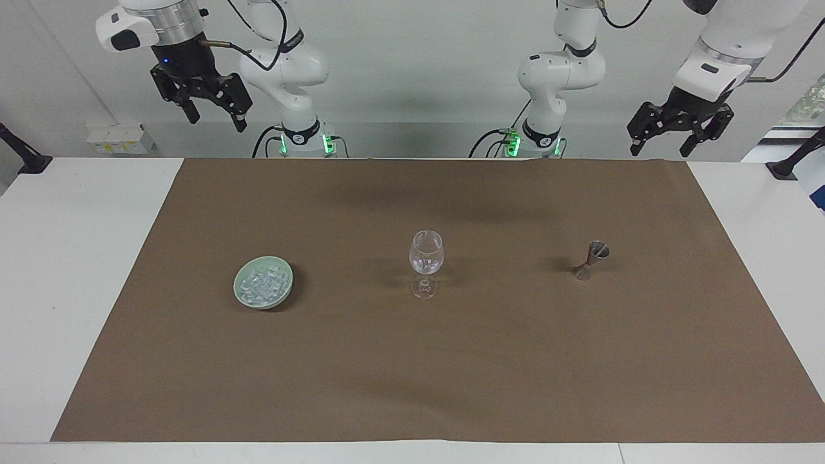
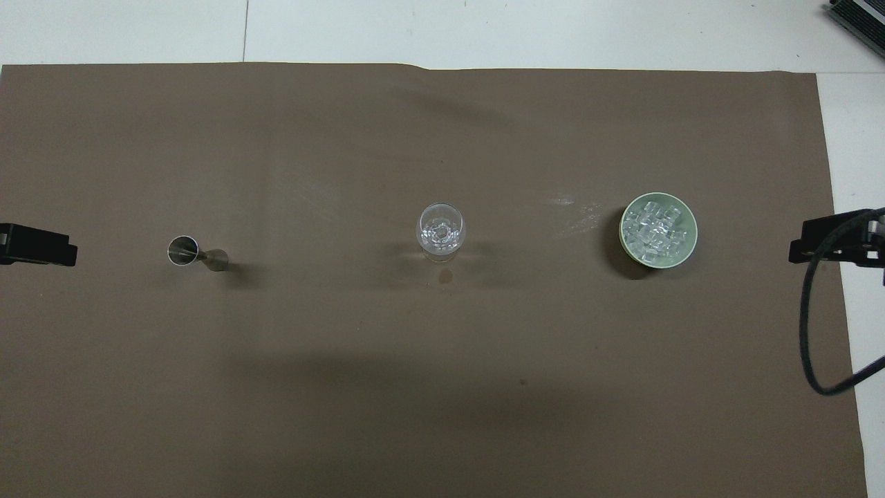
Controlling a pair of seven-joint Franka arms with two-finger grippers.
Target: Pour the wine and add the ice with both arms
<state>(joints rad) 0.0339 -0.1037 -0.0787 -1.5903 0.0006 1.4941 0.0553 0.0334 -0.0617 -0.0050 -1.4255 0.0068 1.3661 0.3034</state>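
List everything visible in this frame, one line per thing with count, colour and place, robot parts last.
brown mat: one, brown, covering most of the white table.
wine glass: one, clear, upright at the mat's middle, with clear chunks in its bowl.
bowl: one, pale green, toward the right arm's end, level with the glass.
ice: many chunks, clear to whitish, heaped in the bowl.
jigger: one, silver metal, upright, toward the left arm's end.
right pincer: one, black, open and empty, raised above the mat's side by the bowl.
left pincer: one, black, open and empty, raised above the mat's side by the jigger.
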